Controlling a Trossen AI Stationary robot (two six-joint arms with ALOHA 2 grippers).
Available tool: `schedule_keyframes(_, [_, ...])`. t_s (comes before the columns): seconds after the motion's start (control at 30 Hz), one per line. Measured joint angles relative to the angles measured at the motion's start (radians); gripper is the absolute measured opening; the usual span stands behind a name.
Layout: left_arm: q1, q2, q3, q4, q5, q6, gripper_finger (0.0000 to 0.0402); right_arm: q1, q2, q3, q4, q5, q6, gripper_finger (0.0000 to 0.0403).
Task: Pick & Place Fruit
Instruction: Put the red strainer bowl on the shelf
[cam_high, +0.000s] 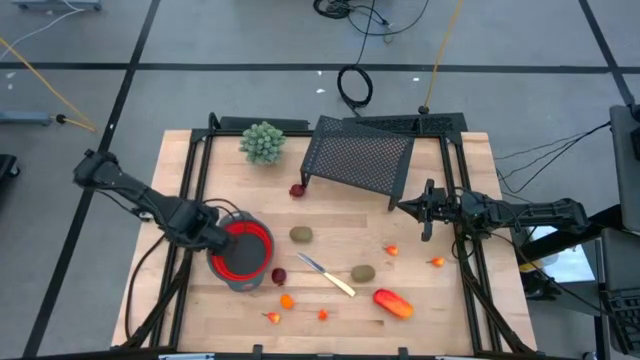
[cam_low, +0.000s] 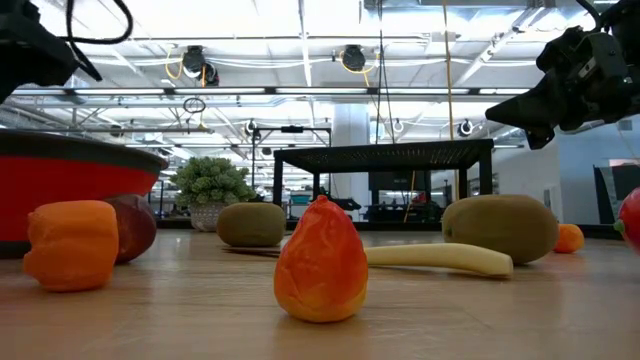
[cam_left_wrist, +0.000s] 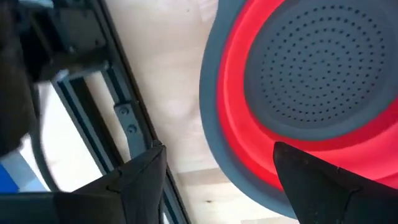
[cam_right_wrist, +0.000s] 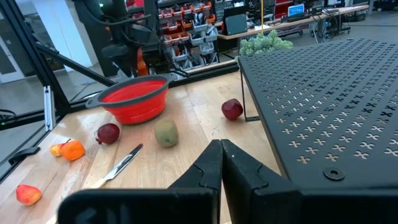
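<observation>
Bowl (cam_high: 245, 251) is sitting under my left gripper (cam_high: 213, 243), whose fingers (cam_left_wrist: 134, 180) are standing wide apart over the grey rim and holding nothing. In the left wrist view I am looking straight down into the perforated grey bottom and seeing no fruit in the part that shows, so I am judging this as the gap between placements: the hand is free and the next piece has to be fetched.

My right gripper (cam_high: 427, 210) is waiting near the right edge of the table, beside the black mesh rack (cam_high: 358, 153), fingers (cam_right_wrist: 208, 168) pressed together and empty.

Counting what is lying out on the wood, I am finding:
- two kiwis, one (cam_high: 301, 234) just right of the bowl, one (cam_high: 362, 272) further right past the knife (cam_high: 327, 276)
- two dark red round fruits, one (cam_high: 279, 276) touching or nearly touching the bowl's lower right, one (cam_high: 297, 190) up by the rack's leg
- one long orange-red piece (cam_high: 393, 302) near the front edge
- five small orange bits: three in front of the bowl (cam_high: 287, 300) (cam_high: 272, 317) (cam_high: 322, 314) and two towards the right (cam_high: 392, 250) (cam_high: 437, 262)

A green plant (cam_high: 263, 141) is standing at the back, apart from all this.

For the next move I am thinking the left arm needs to lift clear of the rim and swing to the dark red fruit beside the bowl, dropping open fingers either side of it without nudging the bowl or rolling the fruit into the knife
</observation>
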Motion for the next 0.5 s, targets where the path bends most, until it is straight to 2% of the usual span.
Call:
schedule_keyframes(0.27, [-0.144,-0.001,-0.063,0.172,-0.024,-0.25,0.0296,0.0,0.0,0.0,0.0,0.0,0.0,0.0])
schedule_keyframes(0.5, [-0.228,-0.001,-0.103,0.199,-0.031,-0.413,0.0296,0.0,0.0,0.0,0.0,0.0,0.0,0.0])
